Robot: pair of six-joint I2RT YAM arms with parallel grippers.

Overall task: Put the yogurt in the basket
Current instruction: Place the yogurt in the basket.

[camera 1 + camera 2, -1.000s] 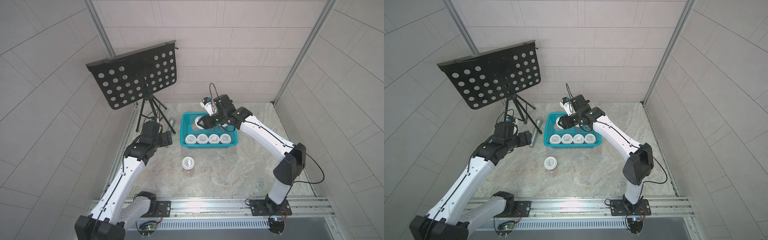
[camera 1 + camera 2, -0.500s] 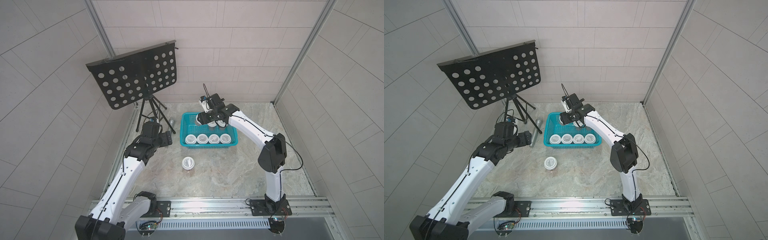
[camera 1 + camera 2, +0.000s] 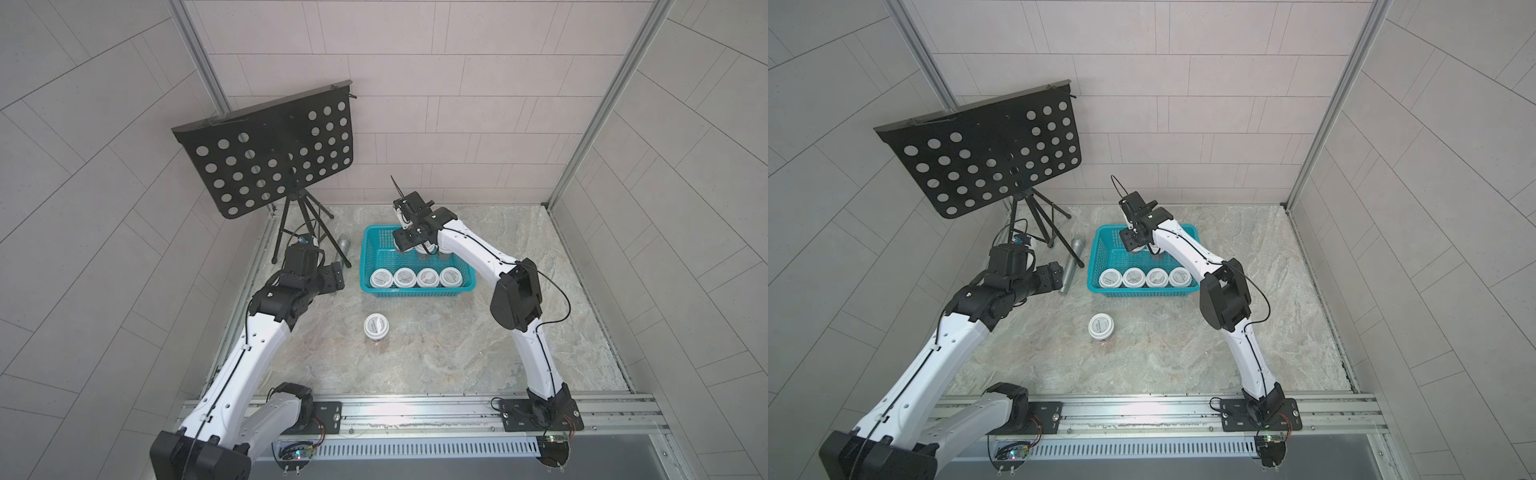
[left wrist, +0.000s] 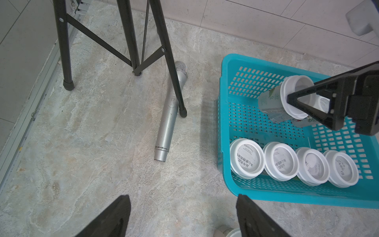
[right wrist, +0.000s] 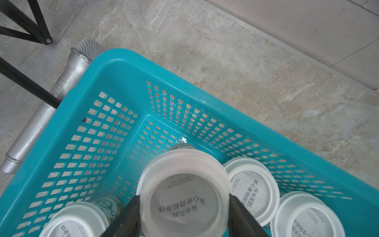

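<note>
Loose yogurt cup [image 3: 376, 326]: upright before the basket [image 3: 415, 293], nearer the left gripper [image 4: 182, 207], fingers spread, empty. Row of four cups [image 3: 415, 277]: inside basket's near wall. Held yogurt cup [image 4: 272, 100]: pinched at the lid by right gripper [image 5: 183, 198], tilted, above basket's far half.

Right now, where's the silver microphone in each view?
Top view: microphone, only its head end showing.
Top view: microphone, lying left of basket.
Left wrist: microphone, crossed by a stand leg.
Right wrist: microphone, outside basket corner.
Shared landmark: teal basket beside it.
</note>
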